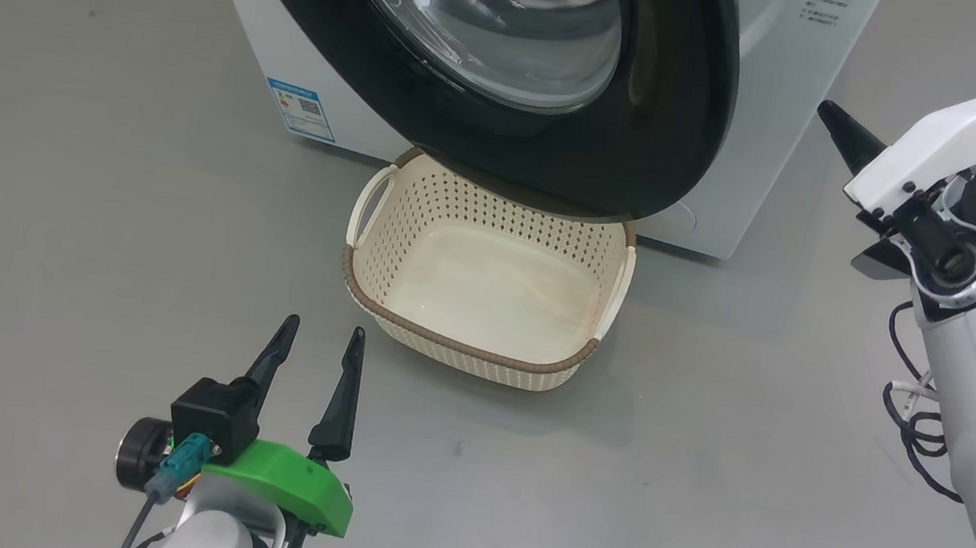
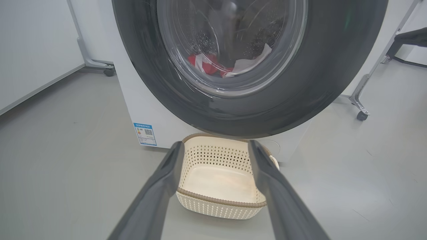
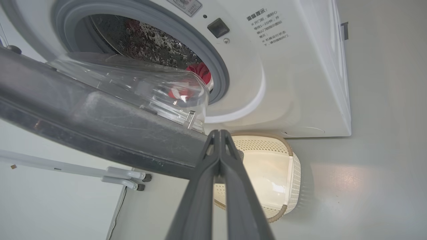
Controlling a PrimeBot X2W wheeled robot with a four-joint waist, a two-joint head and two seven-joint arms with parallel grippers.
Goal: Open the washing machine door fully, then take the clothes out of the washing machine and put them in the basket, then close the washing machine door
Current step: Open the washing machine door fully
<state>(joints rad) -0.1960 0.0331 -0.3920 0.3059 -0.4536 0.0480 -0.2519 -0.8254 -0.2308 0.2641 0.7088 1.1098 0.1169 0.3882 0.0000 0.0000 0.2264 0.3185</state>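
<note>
The washing machine [image 1: 775, 87] stands at the top of the head view. Its glossy black door [image 1: 666, 103] hangs partly open above the far rim of the cream basket [image 1: 487, 278]. Red and white clothes [image 2: 210, 65] show through the door's glass and lie in the drum [image 3: 200, 71]. My left gripper [image 1: 323, 330] is open and holds nothing, low on the floor side, left of the basket [image 2: 220, 180] and pointing at it. My right gripper [image 1: 830, 114] is shut and holds nothing, off the door's right edge. In the right wrist view its tips [image 3: 218, 132] overlap the door's rim [image 3: 100, 133]; whether they touch it I cannot tell.
The basket [image 3: 267, 173] sits on bare grey floor [image 1: 701, 474] right below the door. A blue label sticker [image 1: 301, 108] marks the washer's lower left front. Wheeled stand legs [image 2: 362, 110] flank the machine on both sides. A white wall panel [image 2: 30, 50] stands at the left.
</note>
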